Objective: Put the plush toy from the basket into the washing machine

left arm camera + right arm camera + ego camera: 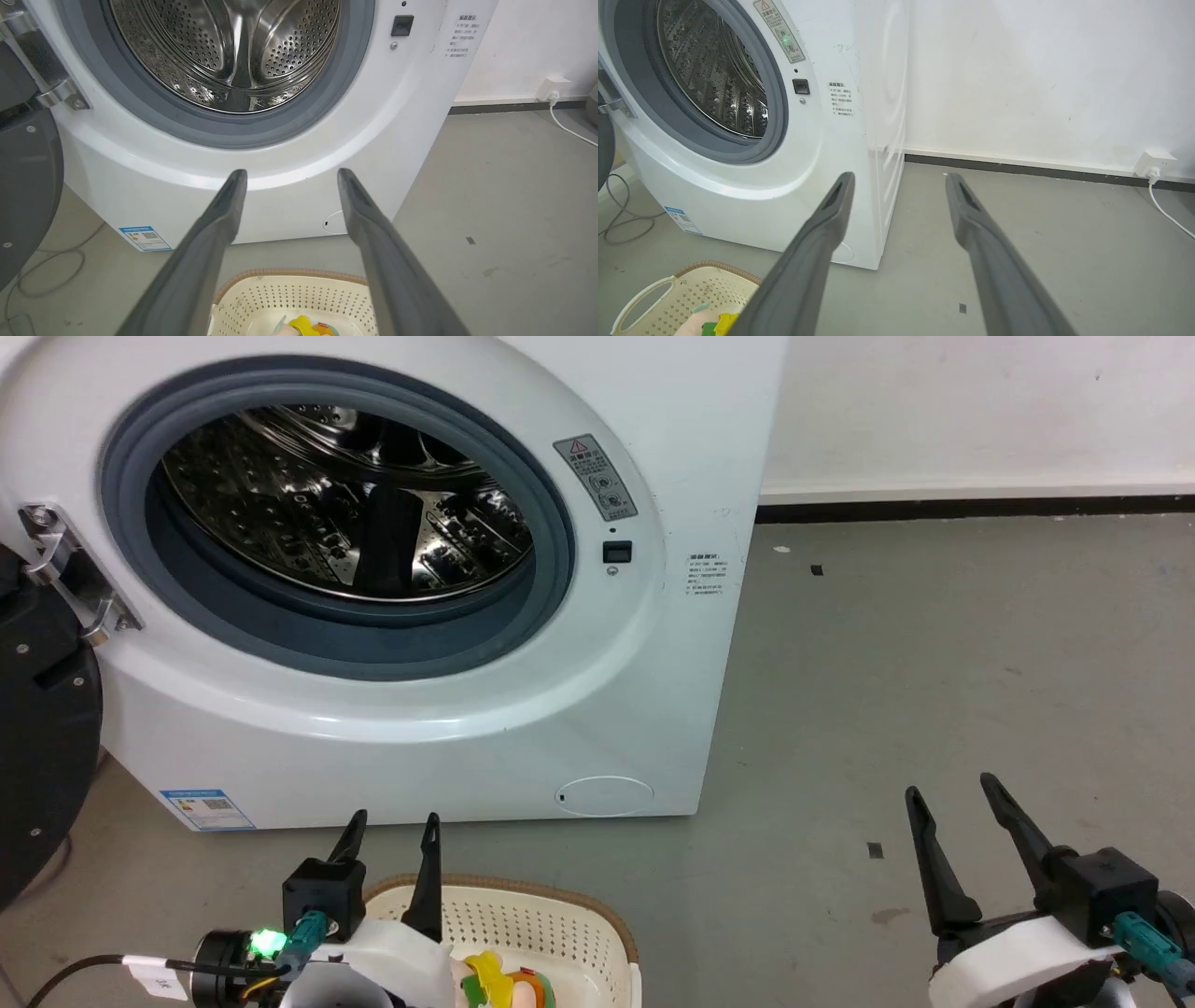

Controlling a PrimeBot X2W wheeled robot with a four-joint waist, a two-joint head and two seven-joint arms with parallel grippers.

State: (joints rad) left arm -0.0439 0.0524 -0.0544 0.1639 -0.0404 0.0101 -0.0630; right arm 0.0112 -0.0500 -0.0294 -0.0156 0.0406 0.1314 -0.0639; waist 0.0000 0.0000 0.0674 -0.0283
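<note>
The washing machine (pixel 448 728) stands with its black door (pixel 37 728) swung open, the steel drum (pixel 345 495) in plain sight. On the floor before it, the basket (pixel 560 919) holds the plush toy (pixel 504 985). The left gripper (pixel 395 821) hangs above the basket with its fingers spread. The right gripper (pixel 950 789), also spread, is well apart.

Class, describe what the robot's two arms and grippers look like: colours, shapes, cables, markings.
Left gripper and right gripper each have two long, dark, tapering jaws on a black block, a white wrist cover and a teal plug. The left shows a green light and a black cable with a white tag.
</note>
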